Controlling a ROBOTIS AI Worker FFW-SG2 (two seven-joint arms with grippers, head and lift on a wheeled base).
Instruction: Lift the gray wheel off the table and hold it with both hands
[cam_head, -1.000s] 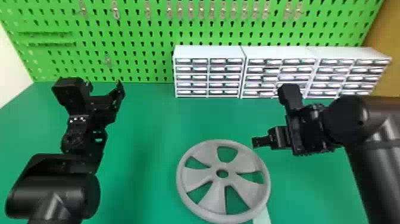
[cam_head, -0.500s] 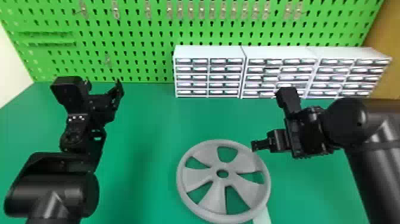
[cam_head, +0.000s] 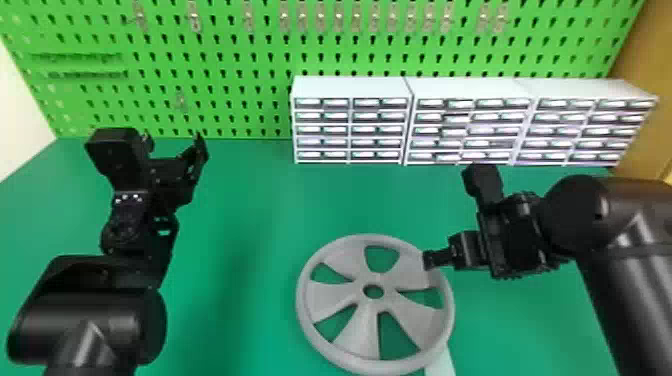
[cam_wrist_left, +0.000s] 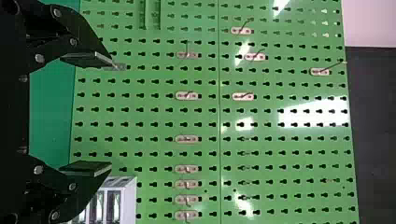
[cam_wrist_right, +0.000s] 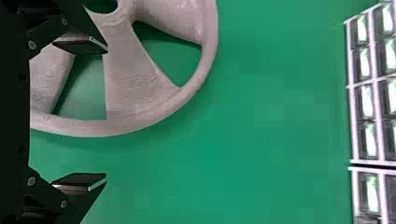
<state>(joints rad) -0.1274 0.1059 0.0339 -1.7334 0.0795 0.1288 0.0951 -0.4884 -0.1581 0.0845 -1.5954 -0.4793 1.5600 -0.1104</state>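
The gray wheel (cam_head: 327, 296) lies flat on the green tabletop (cam_head: 245, 200), a pale strip (cam_head: 443, 364) protruding from beneath its near right rim. The right tool (cam_head: 431, 260) is at the wheel's far right rim, fingers spread and gripping nothing, one finger over the wheel, the other beyond the rim. The left tool (cam_head: 174, 145), also wide open and empty, hangs well apart, left of the wheel and farther back. White drawer units (cam_head: 350, 90) stand behind the wheel.

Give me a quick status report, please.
Left hand open, off to side. Right hand open, above rim of gray wheel. Wheel on table. Drawer units well behind.
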